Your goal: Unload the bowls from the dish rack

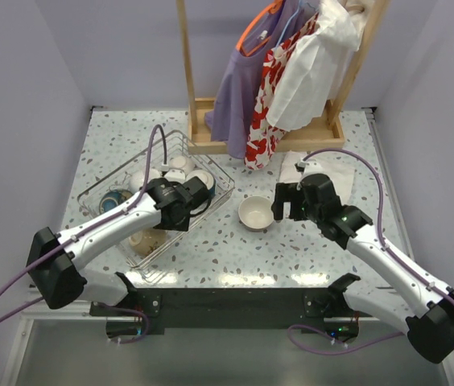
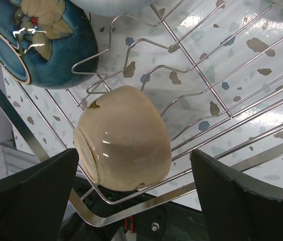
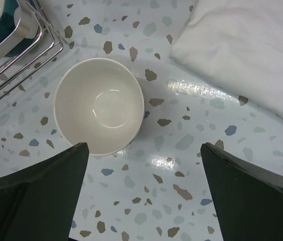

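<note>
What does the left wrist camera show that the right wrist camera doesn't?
Only left wrist: a beige bowl on its side and a dark blue patterned bowl, both in the dish rack. Only right wrist: a white bowl upright on the table, near a white cloth. Shared: rack wire, speckled table, and an open claw each: left claw, right claw.

Plain-walled lab cell, terrazzo table (image 1: 235, 251)
</note>
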